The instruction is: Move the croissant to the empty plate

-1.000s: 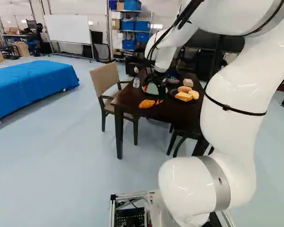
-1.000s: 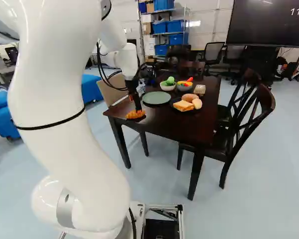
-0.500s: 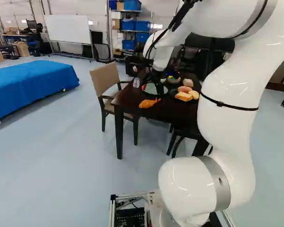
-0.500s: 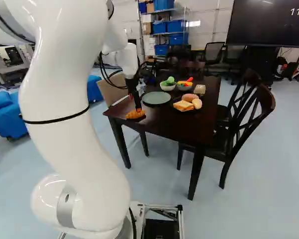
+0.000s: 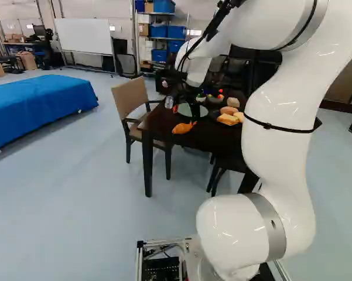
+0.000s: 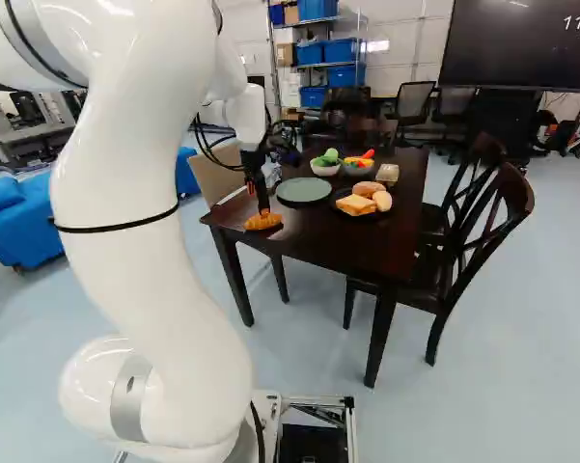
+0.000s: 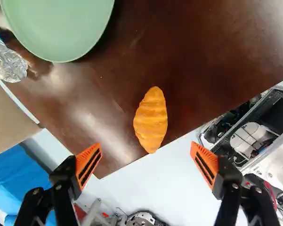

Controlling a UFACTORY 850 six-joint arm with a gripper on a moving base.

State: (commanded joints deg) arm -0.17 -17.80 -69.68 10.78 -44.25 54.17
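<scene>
Our pincer (image 6: 262,204) is released: in the wrist view its two fingers (image 7: 89,165) stand wide apart, with nothing gripped between them. Our arm (image 6: 145,270) reaches over the table (image 7: 188,70), and in the right base view we see the pincer pointing down above the croissant (image 7: 150,120).

The croissant lies on the bare tabletop near a corner, one end at the table's edge. In the wrist view we find it ahead of the pincer, in line with the space between the fingers and touching neither. It is off the plate (image 7: 61,28), a round green one that sits empty on the same table, farther from that edge. A clear bottle (image 7: 7,61) is just beside the plate.

On the plate's other side, in the right base view, we see a dark plate (image 6: 341,194) bearing a sandwich (image 6: 355,204), a brown bun (image 6: 369,189) and a pale roll (image 6: 382,201). Behind these are a white bowl (image 6: 324,169) with green pieces and a grey bowl (image 6: 358,171) with yellow and red ones.

A tan chair (image 5: 130,104) stands by the table in the left base view. We have a big screen (image 6: 521,43) at the right of the right base view.
</scene>
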